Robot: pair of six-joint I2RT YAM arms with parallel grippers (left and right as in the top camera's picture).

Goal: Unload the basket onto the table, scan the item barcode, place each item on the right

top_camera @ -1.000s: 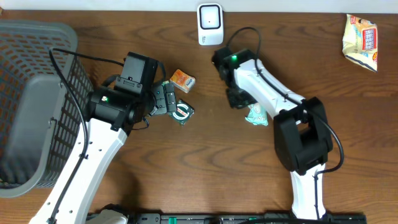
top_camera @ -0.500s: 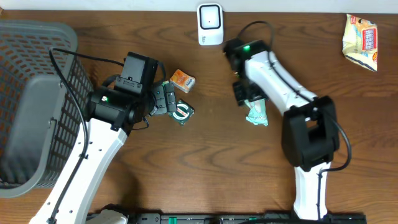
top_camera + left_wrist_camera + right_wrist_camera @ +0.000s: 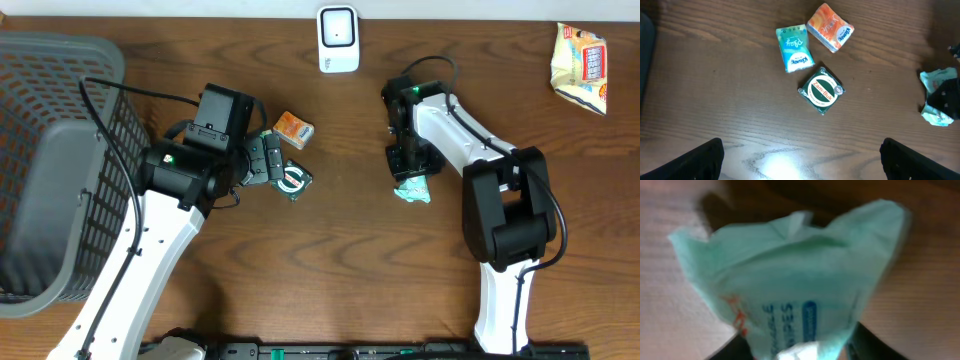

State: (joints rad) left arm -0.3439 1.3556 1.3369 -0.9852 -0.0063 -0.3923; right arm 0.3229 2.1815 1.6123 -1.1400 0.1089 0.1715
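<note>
A crumpled mint-green packet [image 3: 414,190] lies on the wooden table right of centre. My right gripper [image 3: 407,164] is down on its upper edge. In the right wrist view the packet [image 3: 800,275] fills the frame, its blue print showing, and the dark fingertips [image 3: 727,350] press its lower end from both sides. The white scanner [image 3: 338,38] stands at the table's far edge. My left gripper [image 3: 800,162] hangs wide open over bare wood, nothing between its fingers [image 3: 700,160]. Below it lie a green tissue pack [image 3: 794,48], an orange pack [image 3: 830,27] and a square green pack [image 3: 821,90].
A grey mesh basket [image 3: 50,150] takes up the left side. A yellow snack bag [image 3: 580,67] lies at the far right corner. The orange pack [image 3: 294,129] and the square green pack [image 3: 293,181] sit just right of my left gripper [image 3: 268,160].
My right arm has swung right, away from the scanner, and come down onto the mint-green packet; its jaws widened, then closed in. The left arm has not moved.
</note>
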